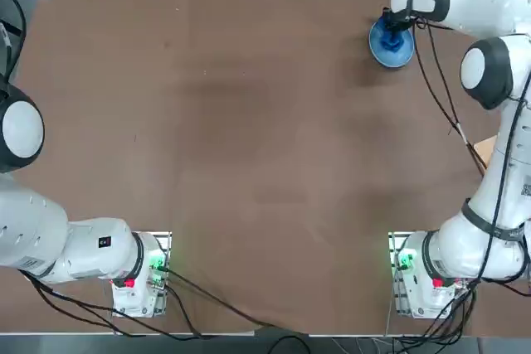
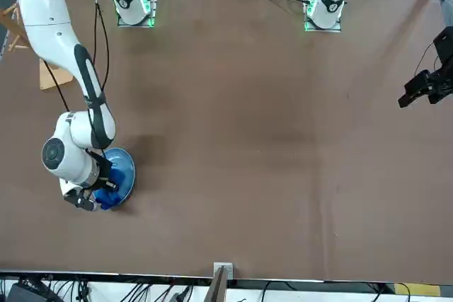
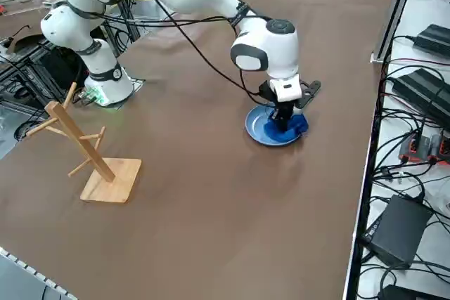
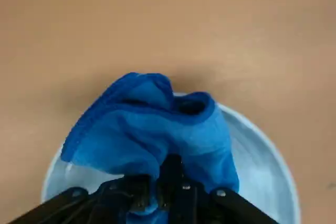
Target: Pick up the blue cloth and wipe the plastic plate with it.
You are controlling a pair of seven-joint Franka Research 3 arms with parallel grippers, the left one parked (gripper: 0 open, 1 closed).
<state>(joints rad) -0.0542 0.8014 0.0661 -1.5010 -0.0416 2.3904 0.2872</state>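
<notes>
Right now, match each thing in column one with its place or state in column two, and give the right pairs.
Column one
1. Crumpled dark-blue cloth
2. Round light-blue plastic plate
3. Light wooden stand with pegs
4. Black two-finger right gripper

Column two
A. Shut, above the plate
B. Pinched between two fingers
C. On the brown tabletop, under the cloth
D. On a square base, apart from the plate

Pairs: 1-B, 2-C, 3-D, 4-A

Top cam overhead, front cam facing robot, right side cam raised, diagonal; wrist cam closest. All share plate (image 1: 391, 46).
</notes>
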